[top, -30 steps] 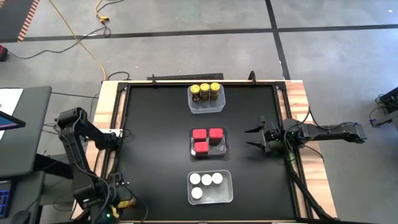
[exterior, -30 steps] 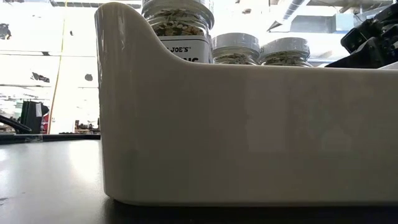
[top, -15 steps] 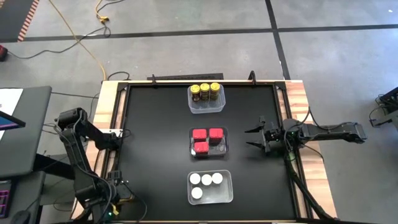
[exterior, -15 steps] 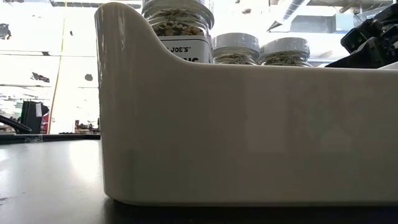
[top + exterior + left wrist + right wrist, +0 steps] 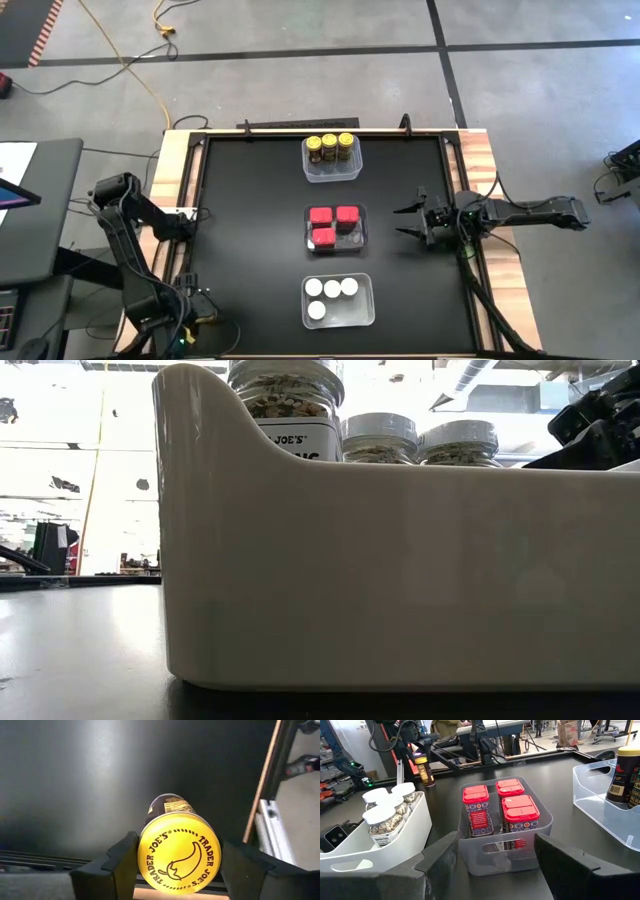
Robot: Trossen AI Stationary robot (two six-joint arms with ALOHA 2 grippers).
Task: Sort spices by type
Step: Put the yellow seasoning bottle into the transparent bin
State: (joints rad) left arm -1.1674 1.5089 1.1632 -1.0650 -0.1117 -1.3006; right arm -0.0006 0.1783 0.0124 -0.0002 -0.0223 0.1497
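Observation:
A yellow-capped amber jar (image 5: 179, 855) stands at the table's near left corner, and my left gripper (image 5: 200, 320) is over it, shut on its cap. The right wrist view shows this jar (image 5: 424, 770) far off, upright on the black table. Three yellow-capped jars (image 5: 330, 147) sit in the far clear tub (image 5: 332, 170). Three red tins (image 5: 333, 225) fill the middle tub (image 5: 362, 240). Several white-capped jars (image 5: 330, 293) stand in the near white tub (image 5: 358, 312). My right gripper (image 5: 405, 222) waits open at the right edge, with nothing between its fingers. My left gripper pinches the jar's yellow cap by its rim (image 5: 142, 857), one finger (image 5: 122, 862) on each side. The fingers come from above and point down. The jar is upright under them, and its base shows on the table in the right wrist view.
The three tubs form a line down the table's middle, from far to near. The white tub's wall (image 5: 400, 580) fills the low view. Wooden rails (image 5: 485, 200) border the black tabletop (image 5: 250, 220), which lies bare on both sides of the tubs.

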